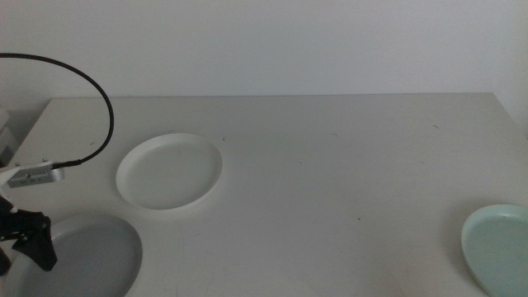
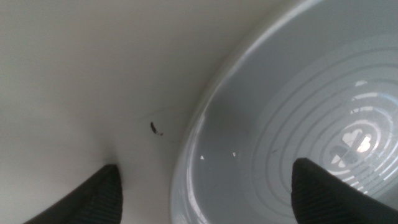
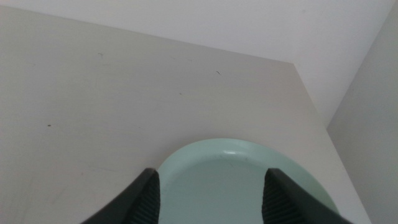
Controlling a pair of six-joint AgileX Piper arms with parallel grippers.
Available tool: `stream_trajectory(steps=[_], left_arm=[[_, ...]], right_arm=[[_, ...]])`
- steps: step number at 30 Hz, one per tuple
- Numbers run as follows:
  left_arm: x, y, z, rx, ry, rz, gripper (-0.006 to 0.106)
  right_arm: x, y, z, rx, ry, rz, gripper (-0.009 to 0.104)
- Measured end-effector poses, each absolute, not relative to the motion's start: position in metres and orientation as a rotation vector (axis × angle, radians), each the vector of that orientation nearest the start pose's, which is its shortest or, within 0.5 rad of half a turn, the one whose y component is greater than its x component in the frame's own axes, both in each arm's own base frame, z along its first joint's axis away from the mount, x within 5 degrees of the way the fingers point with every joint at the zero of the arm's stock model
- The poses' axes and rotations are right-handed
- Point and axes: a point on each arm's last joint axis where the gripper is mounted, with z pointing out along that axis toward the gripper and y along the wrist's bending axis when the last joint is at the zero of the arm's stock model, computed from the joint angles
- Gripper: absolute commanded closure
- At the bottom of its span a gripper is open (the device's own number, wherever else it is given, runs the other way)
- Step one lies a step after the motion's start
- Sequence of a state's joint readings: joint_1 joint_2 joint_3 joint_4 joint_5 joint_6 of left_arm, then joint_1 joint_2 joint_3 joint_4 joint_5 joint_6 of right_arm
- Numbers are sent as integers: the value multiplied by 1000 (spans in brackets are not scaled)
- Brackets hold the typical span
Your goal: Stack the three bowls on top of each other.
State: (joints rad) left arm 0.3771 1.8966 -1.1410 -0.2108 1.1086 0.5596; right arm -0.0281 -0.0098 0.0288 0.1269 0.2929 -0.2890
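Note:
The grey bowl (image 1: 91, 257) lies at the table's front left corner. My left gripper (image 1: 23, 247) is open at the bowl's left rim. In the left wrist view, the left gripper (image 2: 208, 196) has one jaw over the table and one over the grey bowl's (image 2: 298, 112) inside. The white bowl (image 1: 169, 171) lies behind the grey one, left of the middle. The mint green bowl (image 1: 499, 247) lies at the front right edge. My right gripper (image 3: 214, 196) is open, high over the near rim of the green bowl (image 3: 230, 168), and is out of the middle view.
The white table (image 1: 330, 165) reaches back to a plain white wall. A black cable (image 1: 99, 91) arcs over the left arm. The table's right edge (image 3: 311, 106) runs close to the green bowl.

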Motion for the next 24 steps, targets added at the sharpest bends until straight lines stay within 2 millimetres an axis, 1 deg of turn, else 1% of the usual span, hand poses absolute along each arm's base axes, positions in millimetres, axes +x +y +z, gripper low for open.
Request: stream_trajectory(steps=[2,5,8,12,14,19,24], left_arm=[[304,102,152,111,3217,-408,16],[304,103,152,115,3223,-407,36],[304,102,150,116,3231,-414,55],[304,103,149,116,3234,-417,78],[304,102,148,115,3237,-419,87],[304,103,147,114,3243,-421,100],[302,102,150,88,3253,-430,100]], right_arm=[[55,2,178,-151,1788,-107,52],[55,2,178,-151,1788,-107,52],[55,2,178,-151,1788,-107,52],[55,2,178,-151,1788,-107,52],[55,2,178,-151,1788,-107,52],[55,2,178,-151,1788,-107,52],[55,2,178,-151,1788,-107,52]])
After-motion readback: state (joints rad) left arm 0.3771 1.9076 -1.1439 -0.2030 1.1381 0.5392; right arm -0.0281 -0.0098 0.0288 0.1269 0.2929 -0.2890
